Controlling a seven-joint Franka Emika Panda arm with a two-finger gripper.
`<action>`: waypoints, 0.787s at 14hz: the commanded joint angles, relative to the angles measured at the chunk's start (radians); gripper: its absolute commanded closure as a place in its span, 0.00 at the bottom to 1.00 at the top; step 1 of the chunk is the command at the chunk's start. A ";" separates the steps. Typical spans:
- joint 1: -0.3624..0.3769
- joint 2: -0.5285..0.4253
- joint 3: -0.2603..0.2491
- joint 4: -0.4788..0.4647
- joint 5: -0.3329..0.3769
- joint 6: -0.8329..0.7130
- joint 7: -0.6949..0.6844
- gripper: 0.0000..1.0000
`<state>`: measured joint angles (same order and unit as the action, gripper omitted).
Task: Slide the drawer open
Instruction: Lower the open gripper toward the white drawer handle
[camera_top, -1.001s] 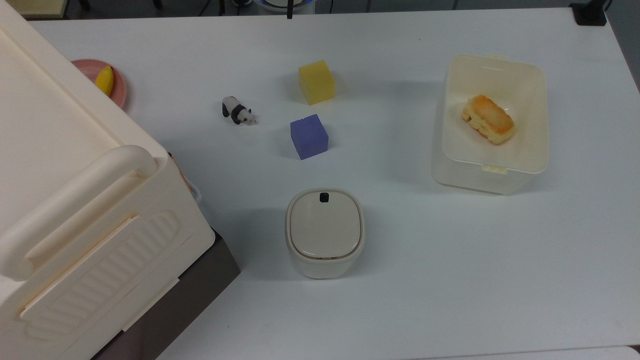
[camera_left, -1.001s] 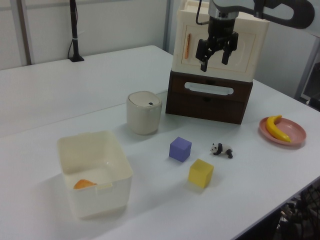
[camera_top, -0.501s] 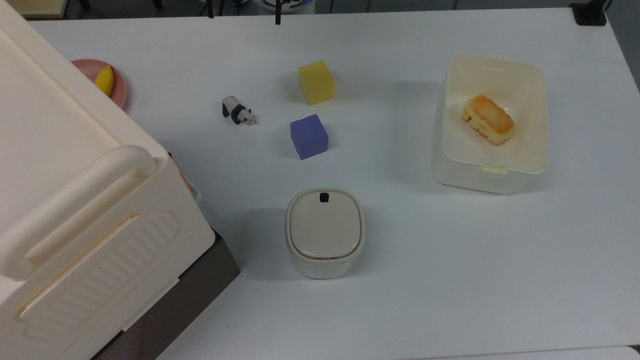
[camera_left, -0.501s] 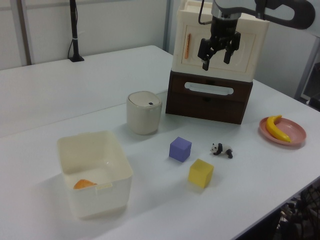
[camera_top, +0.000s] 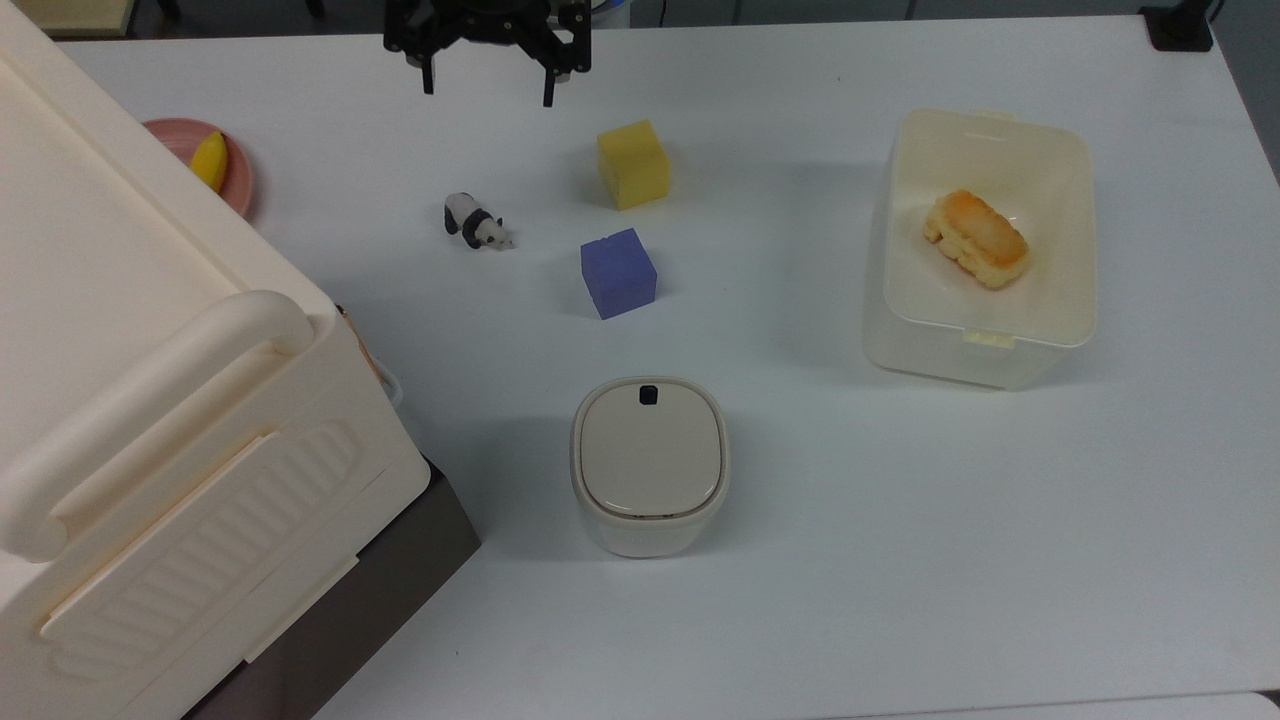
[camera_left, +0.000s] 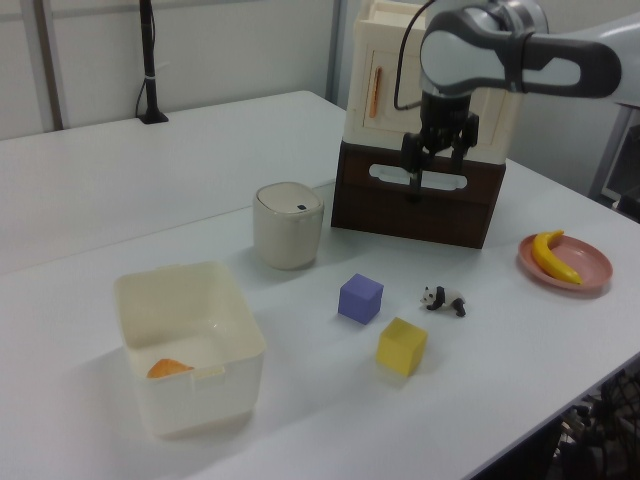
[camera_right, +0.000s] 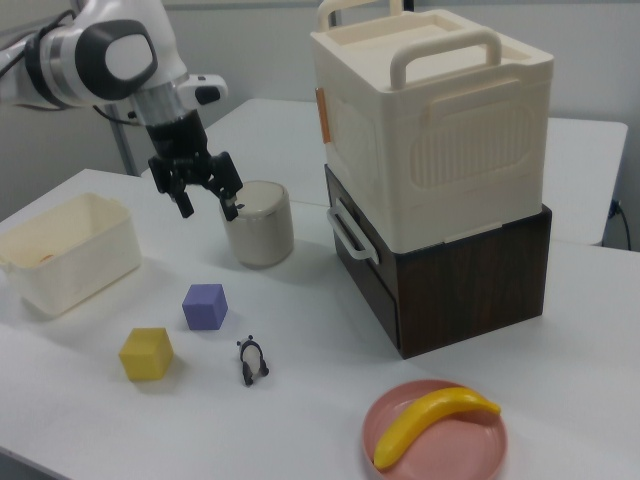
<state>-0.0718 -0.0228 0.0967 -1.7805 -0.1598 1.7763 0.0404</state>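
The drawer (camera_left: 485, 182) is the dark brown front panel of the wooden cabinet under the big cream box, and it sits flush with the cabinet. Its thin white loop handle (camera_left: 390, 176) runs across the panel. In the right view the drawer (camera_right: 362, 264) faces left with the handle (camera_right: 343, 232) sticking out. My gripper (camera_right: 208, 208) hangs open above the table, out in front of the drawer and apart from it, with nothing between its fingers. The left view shows the gripper (camera_left: 435, 172) at the height of the handle. The gripper (camera_top: 488, 80) sits near the top view's upper edge.
The cream box (camera_top: 150, 400) with a thick handle stands on the cabinet (camera_top: 400, 570). On the table are a lidded bin (camera_top: 648, 465), a blue cube (camera_top: 618, 272), a yellow cube (camera_top: 632, 163), a toy panda (camera_top: 476, 222), a pink plate (camera_top: 238, 185) with a banana, and an open tub (camera_top: 980, 345) holding bread.
My gripper has come down from in front of the cream box to the drawer's height and has entered the top view from its upper edge. The drawer has not moved.
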 joint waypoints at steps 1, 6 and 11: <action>0.001 -0.060 -0.002 -0.137 -0.049 0.070 -0.011 0.00; 0.003 -0.052 -0.002 -0.230 -0.095 0.170 -0.011 0.00; -0.008 -0.020 -0.002 -0.186 -0.103 0.205 -0.023 0.00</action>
<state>-0.0727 -0.0369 0.0967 -1.9768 -0.2470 1.9359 0.0404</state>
